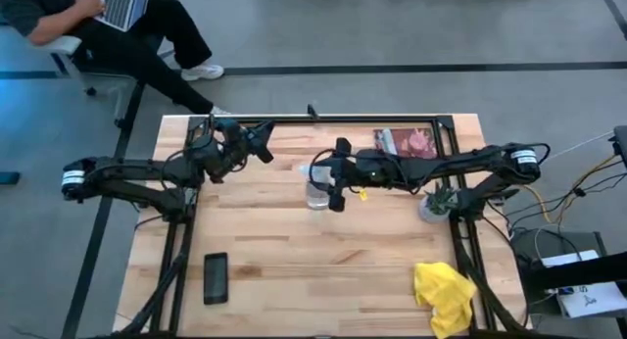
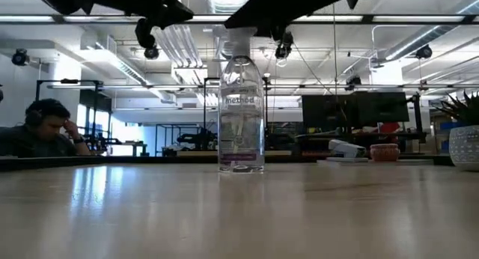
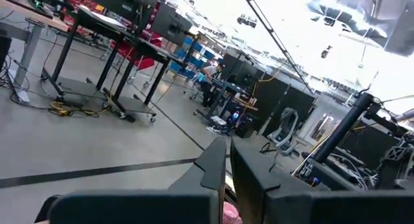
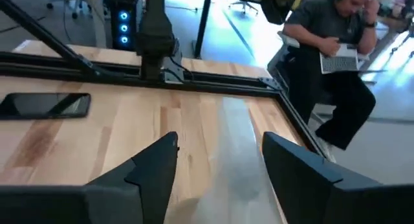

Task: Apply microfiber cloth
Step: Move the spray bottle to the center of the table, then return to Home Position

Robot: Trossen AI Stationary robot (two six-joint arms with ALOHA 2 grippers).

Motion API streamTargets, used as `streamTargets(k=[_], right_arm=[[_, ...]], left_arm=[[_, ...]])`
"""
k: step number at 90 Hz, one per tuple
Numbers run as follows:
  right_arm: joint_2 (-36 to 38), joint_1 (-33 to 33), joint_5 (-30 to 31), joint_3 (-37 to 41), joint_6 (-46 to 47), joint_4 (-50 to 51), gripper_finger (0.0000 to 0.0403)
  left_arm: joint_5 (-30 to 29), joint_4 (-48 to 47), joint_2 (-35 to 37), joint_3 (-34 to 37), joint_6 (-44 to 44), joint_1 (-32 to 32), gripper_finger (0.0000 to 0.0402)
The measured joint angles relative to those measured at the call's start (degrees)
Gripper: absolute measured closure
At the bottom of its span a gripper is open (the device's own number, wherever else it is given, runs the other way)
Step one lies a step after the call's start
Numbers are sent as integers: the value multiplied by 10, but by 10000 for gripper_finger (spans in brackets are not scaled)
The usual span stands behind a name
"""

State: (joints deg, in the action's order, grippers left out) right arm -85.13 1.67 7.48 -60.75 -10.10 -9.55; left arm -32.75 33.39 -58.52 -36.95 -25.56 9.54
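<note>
The yellow microfiber cloth (image 1: 443, 295) lies bunched on the table near its near right corner, and no gripper is close to it. My right gripper (image 1: 331, 186) hangs open over the middle of the table, right beside and above the clear spray bottle (image 1: 316, 194). The right wrist view shows its fingers (image 4: 217, 162) spread wide with the bottle between them. The bottle (image 2: 241, 113) stands upright on its base. My left gripper (image 1: 265, 146) is shut and raised near the table's far edge; in the left wrist view (image 3: 228, 166) it points out into the room.
A black phone (image 1: 216, 277) lies flat near the near left corner, also in the right wrist view (image 4: 45, 105). A potted plant (image 1: 436, 204) and a flat printed item (image 1: 405, 141) sit on the right. A person (image 1: 118, 25) sits beyond the far left corner.
</note>
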Motion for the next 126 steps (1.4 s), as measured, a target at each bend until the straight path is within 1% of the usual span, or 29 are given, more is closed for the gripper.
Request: streamTargets(k=[15,21,26,33,37,43,52,57,63,80,94,104,114,126], right_arm=[[39,-10,8,1,-18,24,177],[59,-14,15,1,-20,62,179],[74,-16,15,1,-14,88,185],[95,-21,16,5,3,131,199],[108,-25,16,12,10,142,209],[127,-34,22,25,15,154,226],[160,-50,69,36,34,204,255],[180,-57,99,42,49,225,272],[199,-64,115,57,62,240,293],[228,-71,103,109,105,247,352],[231,-71,99,155,139,244,394],[231,-71,67,184,142,226,399],[231,-71,15,208,141,185,397],[236,-71,-31,230,116,158,402]], left_arm=[[1,0,0,3,-1,0,395],[18,-4,0,3,-28,0,395],[59,-16,3,3,-17,0,395],[145,-23,9,6,67,0,395],[185,-23,12,12,111,-1,395],[238,-24,15,23,133,-6,395],[309,-32,21,46,140,-9,395],[330,-32,30,63,148,-10,395],[337,-32,44,85,150,-10,395],[335,-32,110,142,183,-9,395],[335,-32,158,175,189,-9,395],[333,-31,190,201,191,-9,395],[333,-29,216,223,191,-9,395],[333,-29,241,244,193,-9,395]])
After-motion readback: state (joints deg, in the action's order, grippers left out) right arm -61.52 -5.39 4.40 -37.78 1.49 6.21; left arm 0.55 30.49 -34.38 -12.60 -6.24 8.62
